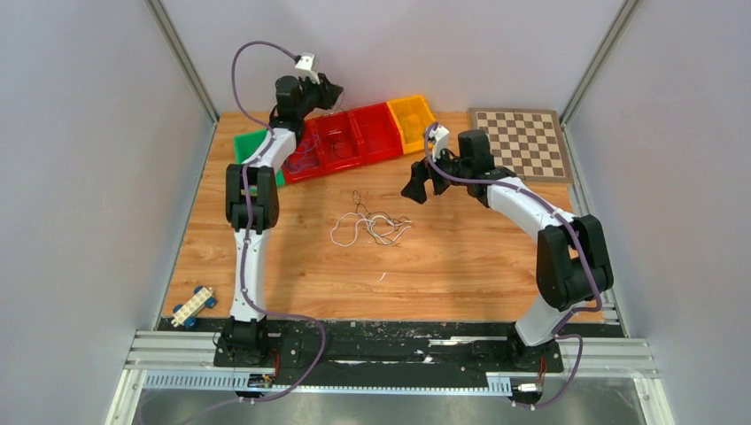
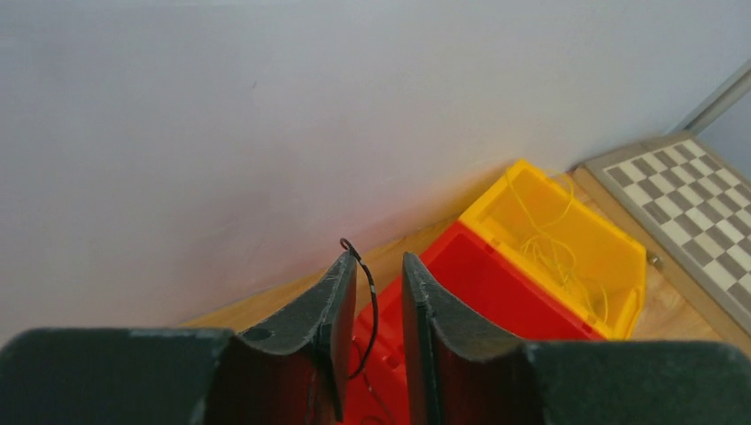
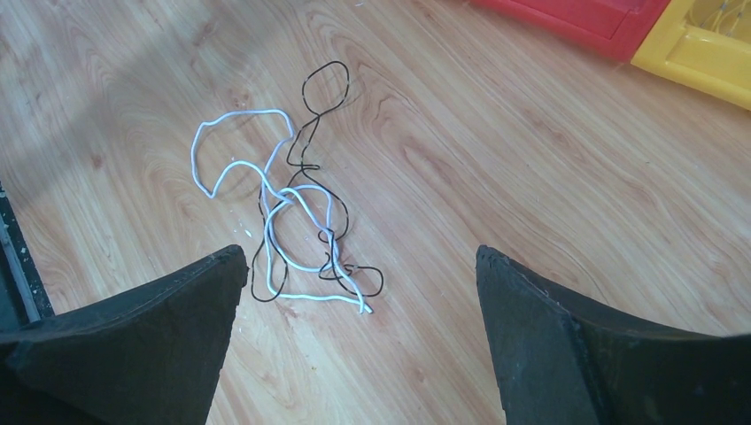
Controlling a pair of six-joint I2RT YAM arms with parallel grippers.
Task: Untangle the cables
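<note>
Same build on left arm and right arm: white link shells, black joint housings, black base plate. Thick purple hose along each, small white wrist camera box. On left tool and right tool: matte-black wedge fingers.

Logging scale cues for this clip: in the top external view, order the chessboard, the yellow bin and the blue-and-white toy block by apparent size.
1. chessboard, clearly the largest.
2. yellow bin.
3. blue-and-white toy block, the smallest, even though it lies nearer the camera.
</note>
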